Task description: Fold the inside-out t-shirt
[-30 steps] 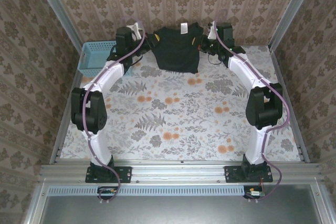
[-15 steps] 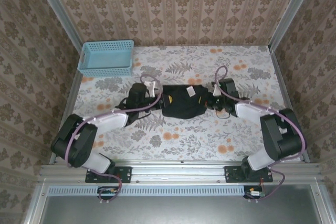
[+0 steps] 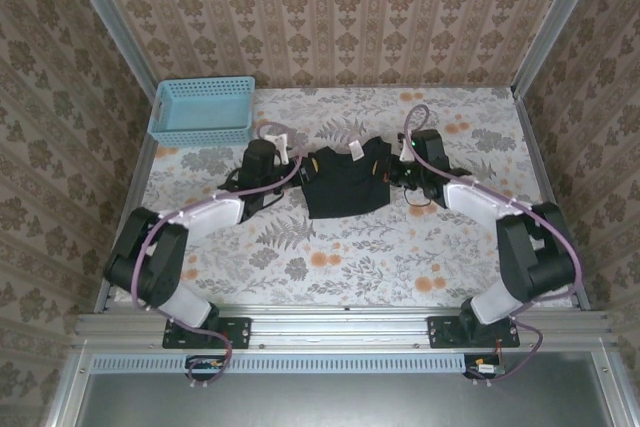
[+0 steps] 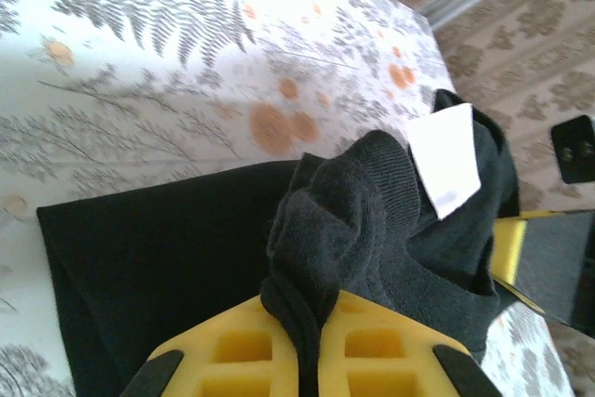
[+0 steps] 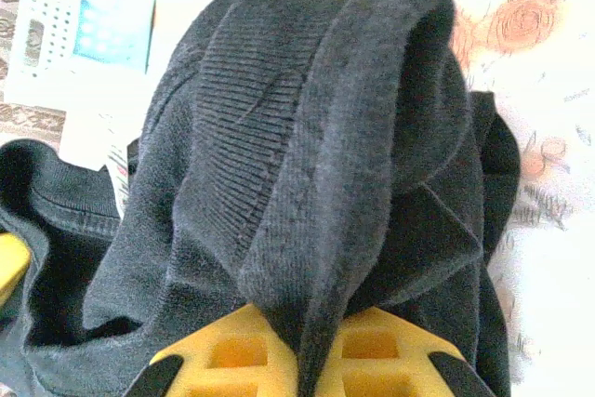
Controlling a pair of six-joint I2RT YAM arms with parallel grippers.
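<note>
Stretching low over the floral worktop (image 3: 350, 247), both arms meet at the black t-shirt (image 3: 345, 187).
The shirt is held up near the middle of the worktop, between the two hands, with the light blue basket (image 3: 200, 112) well apart at the far left corner. The left hand (image 3: 299, 162) is pinched tight on a fold at the shirt's left edge. The right hand (image 3: 391, 169) is clamped on cloth at its right edge. A small white tag (image 3: 356, 150) shows by the collar.

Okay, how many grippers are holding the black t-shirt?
2. The left gripper is shut on the t-shirt at its left side; the right gripper is shut on its right side.
</note>
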